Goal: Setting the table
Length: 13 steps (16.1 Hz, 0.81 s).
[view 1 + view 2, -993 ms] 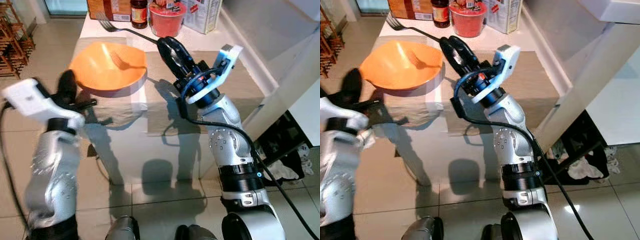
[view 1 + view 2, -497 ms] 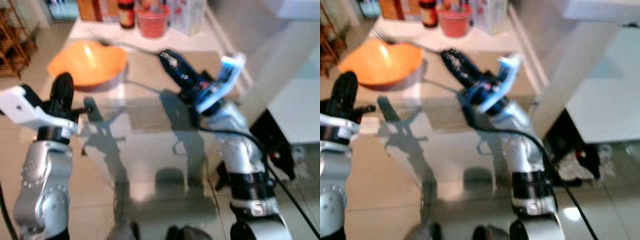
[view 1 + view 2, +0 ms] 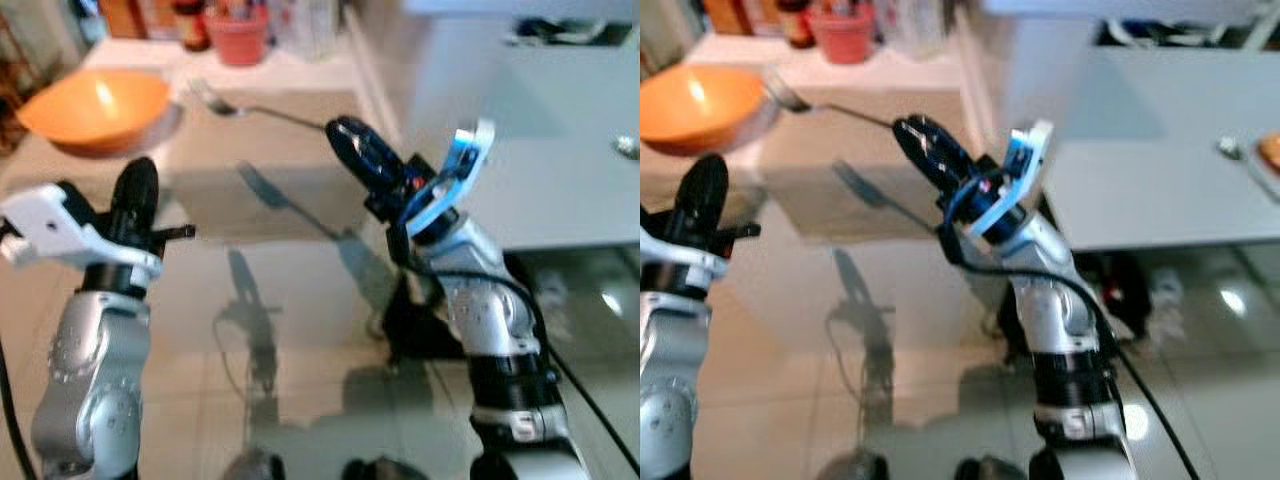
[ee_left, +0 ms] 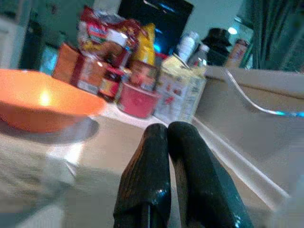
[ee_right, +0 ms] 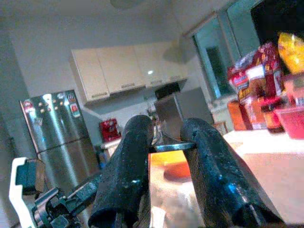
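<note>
With the long silver metal fork [image 3: 262,111] clamped by its handle end in the right gripper [image 3: 352,146], tines poised near the orange plastic bowl [image 3: 95,104] at the bench's far left corner: risk of slipping out. Left gripper [image 3: 135,195] idle, fingers together.

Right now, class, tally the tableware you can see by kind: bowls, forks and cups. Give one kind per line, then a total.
Wide orange bowl on the white table: 1
Long silver metal fork held in the right gripper: 1
Red cup at the table's far edge: 1
Total: 3
</note>
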Available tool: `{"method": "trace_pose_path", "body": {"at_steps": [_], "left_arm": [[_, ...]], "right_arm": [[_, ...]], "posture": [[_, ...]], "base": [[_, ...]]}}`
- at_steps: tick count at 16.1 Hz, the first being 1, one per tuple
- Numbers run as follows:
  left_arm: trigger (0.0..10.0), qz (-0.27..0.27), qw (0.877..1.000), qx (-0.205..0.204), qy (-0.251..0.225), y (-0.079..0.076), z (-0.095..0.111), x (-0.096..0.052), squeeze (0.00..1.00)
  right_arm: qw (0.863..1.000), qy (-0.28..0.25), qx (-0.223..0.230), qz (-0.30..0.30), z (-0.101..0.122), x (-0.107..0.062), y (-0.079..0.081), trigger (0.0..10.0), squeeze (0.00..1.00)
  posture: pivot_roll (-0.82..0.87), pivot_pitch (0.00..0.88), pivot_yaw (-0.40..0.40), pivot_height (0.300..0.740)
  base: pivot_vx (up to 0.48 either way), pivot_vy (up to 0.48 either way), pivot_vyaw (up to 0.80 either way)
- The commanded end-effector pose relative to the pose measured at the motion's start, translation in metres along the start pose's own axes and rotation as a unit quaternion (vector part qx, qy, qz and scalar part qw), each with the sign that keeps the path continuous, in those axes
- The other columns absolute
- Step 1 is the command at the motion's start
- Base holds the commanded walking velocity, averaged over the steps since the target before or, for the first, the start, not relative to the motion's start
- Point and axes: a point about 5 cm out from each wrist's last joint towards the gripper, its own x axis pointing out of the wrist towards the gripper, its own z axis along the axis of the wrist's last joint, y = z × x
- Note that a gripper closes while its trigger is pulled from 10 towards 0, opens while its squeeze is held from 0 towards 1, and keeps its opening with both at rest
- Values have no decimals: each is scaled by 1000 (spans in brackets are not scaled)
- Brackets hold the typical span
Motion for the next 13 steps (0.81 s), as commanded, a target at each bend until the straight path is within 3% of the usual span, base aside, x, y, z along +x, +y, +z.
{"method": "trace_pose_path", "body": {"at_steps": [1,13], "left_arm": [[10000,-4,1000,2,12,-2,-7,-1,0],[10000,-22,999,-6,43,-12,-29,-1,0]], "right_arm": [[1000,-4,-4,2,2,3,2,10000,0],[991,-4,-60,-118,6,-17,-27,10000,0]], "posture": [[15,112,5,740],[-5,112,13,740]], "base": [[0,-480,0],[0,-477,0]]}}
